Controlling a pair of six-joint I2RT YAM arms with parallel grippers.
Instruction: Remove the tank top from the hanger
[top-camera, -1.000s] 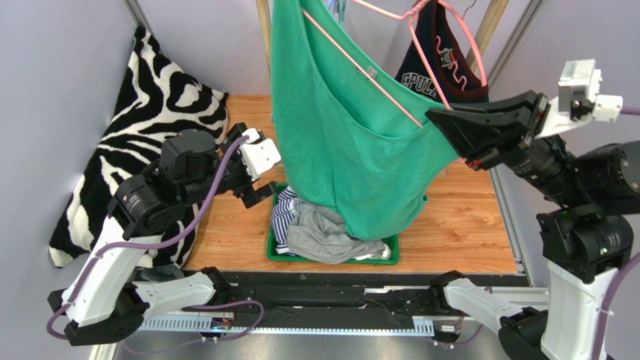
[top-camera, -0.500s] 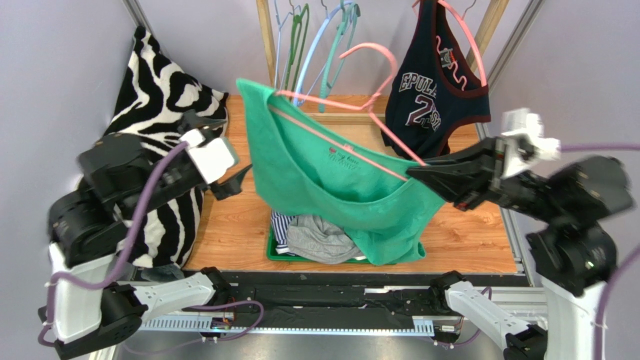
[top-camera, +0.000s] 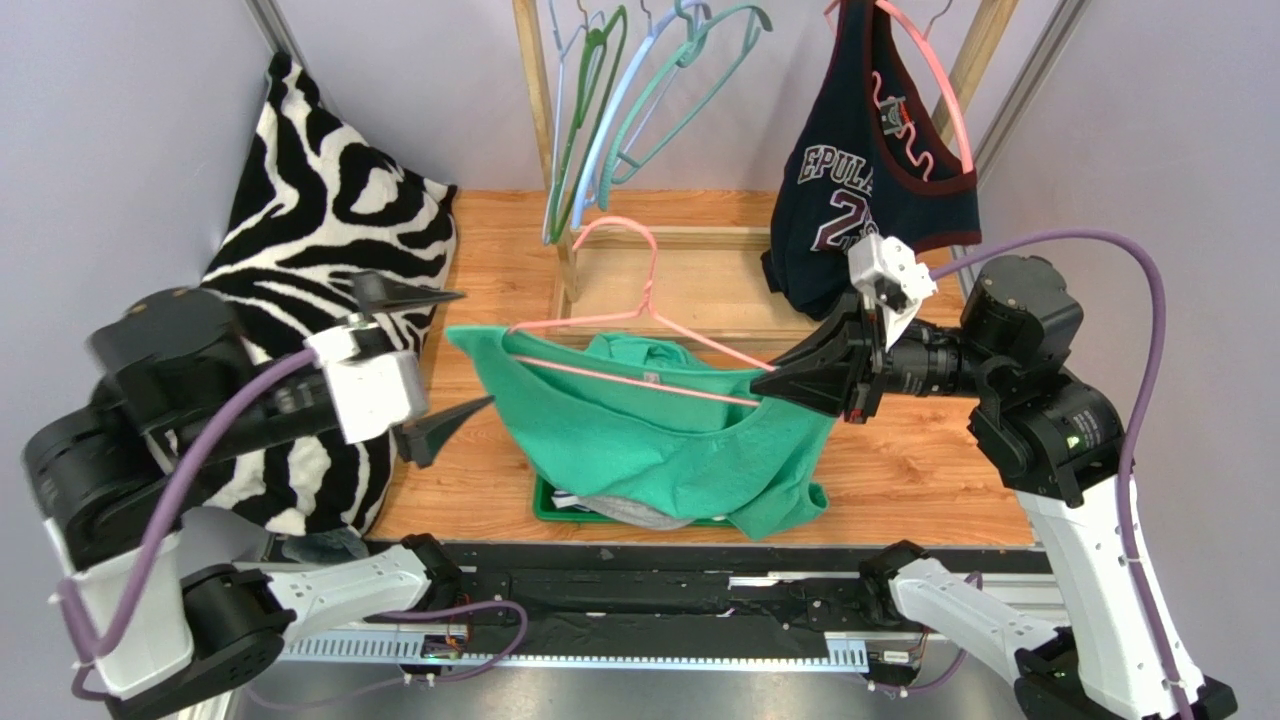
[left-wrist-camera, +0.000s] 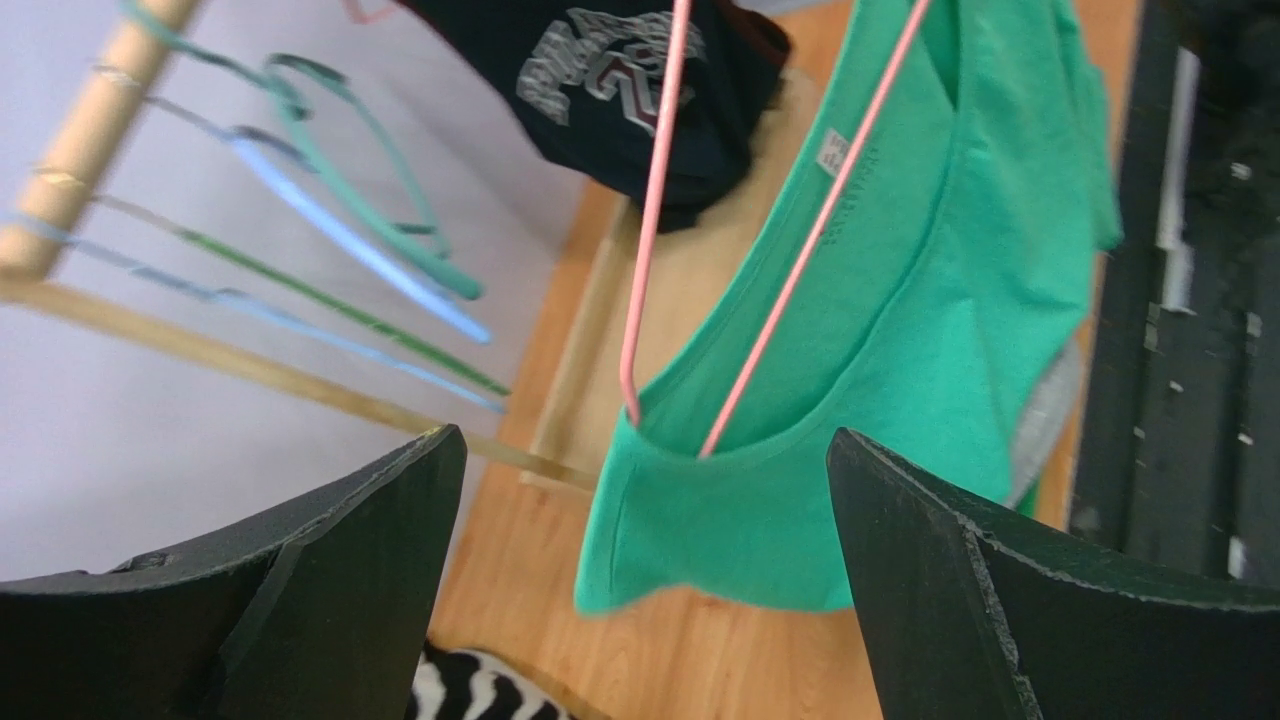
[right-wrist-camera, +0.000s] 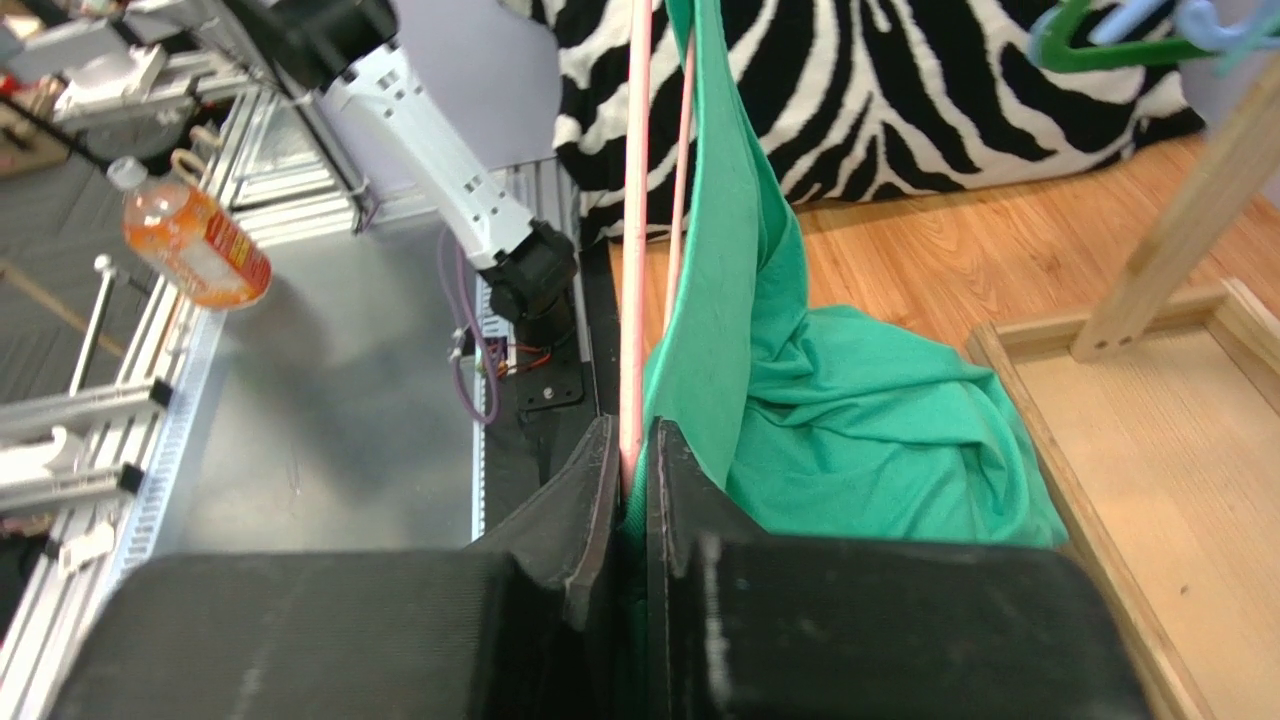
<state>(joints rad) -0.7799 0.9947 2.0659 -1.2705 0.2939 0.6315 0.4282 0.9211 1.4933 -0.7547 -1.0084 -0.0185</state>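
Over the wooden counter (top-camera: 932, 450) I see the green tank top (top-camera: 661, 435) sagging from the pink hanger (top-camera: 631, 323). My right end effector (top-camera: 763, 389) pinches the hanger's end, with cloth caught in it too. My left end effector (top-camera: 472, 348) gapes wide beside the top's corner.

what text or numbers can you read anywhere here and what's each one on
"EPULA": on the dark jersey, letters cut off by folds.
"2": below it, a second digit partly hidden.
Neck label of the green tank top: too small to read.
Label on the bottle: blurred.
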